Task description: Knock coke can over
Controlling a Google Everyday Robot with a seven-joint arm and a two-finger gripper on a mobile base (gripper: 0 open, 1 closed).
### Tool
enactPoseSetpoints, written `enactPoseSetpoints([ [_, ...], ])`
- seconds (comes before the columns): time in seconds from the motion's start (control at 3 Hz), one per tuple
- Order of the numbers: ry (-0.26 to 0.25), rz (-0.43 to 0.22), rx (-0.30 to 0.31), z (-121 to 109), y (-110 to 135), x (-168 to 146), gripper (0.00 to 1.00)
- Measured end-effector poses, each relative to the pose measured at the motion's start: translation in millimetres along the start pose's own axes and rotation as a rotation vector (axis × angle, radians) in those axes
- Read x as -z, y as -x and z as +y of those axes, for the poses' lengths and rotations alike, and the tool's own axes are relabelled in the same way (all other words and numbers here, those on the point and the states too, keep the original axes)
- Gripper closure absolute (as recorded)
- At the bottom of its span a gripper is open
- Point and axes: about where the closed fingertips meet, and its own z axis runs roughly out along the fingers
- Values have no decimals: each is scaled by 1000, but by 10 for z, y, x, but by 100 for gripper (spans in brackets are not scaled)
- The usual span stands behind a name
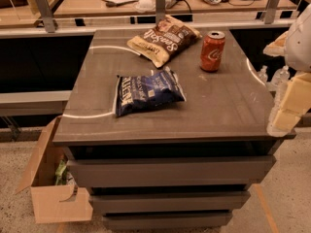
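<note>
Claw [285, 119]: low at desk [223, 111] right edge, tilted downward; open and empty
Coke can [212, 51]: upright, apart from claw

floor [291, 193]: pale speckled | furniture: grey drawer cabinet [170, 171], desks [92, 1] behind

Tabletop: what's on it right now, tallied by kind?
Chip bags: 2 (tan bag, blue bag)
Can: 1, upright
Total: 3
Claw is at the table's right edge, apart from the can.
</note>
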Motion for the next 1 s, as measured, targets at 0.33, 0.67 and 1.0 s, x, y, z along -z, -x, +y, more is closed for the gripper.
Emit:
enactPoseSetpoints([
  [0.33, 0, 0, 0, 0, 0, 0, 0],
  [0.67, -28, -38, -45, -86, -69, -37, 0],
  [1.0, -92, -170, -206, -323, -455, -256, 0],
])
